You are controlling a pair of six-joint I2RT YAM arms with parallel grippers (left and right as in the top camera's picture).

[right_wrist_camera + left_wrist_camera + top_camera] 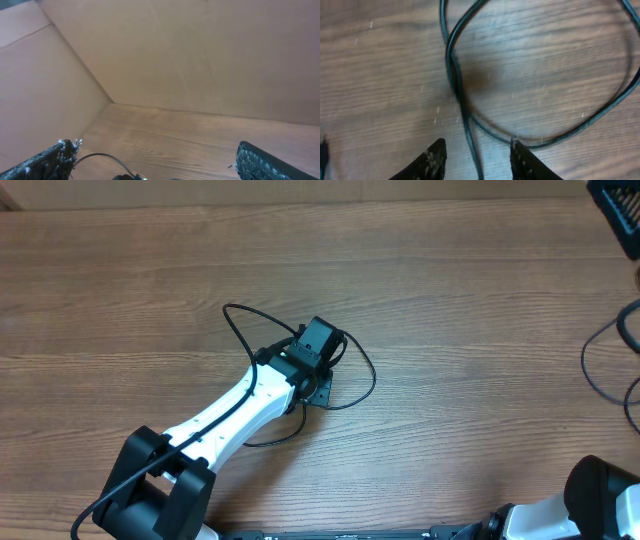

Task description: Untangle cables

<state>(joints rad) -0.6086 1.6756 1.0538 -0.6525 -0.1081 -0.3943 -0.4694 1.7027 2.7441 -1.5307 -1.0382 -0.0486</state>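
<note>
The cables (373,377) lie as thin black loops on the wooden table, curling out from under my left gripper (321,343) on both sides. In the left wrist view two strands of the cables (453,65) cross and run side by side, and a wide loop sweeps off to the right. One strand passes between my left gripper's (477,156) dark fingertips (434,159), which stand apart and do not pinch it. My right gripper (155,165) is wide open with nothing between its fingers, facing bare table and wall.
My right arm (603,498) sits at the bottom right corner. Thicker dark cords (600,365) hang at the right edge. A dark finger of my right gripper shows at the top right. A brown wall (200,55) rises behind the table in the right wrist view.
</note>
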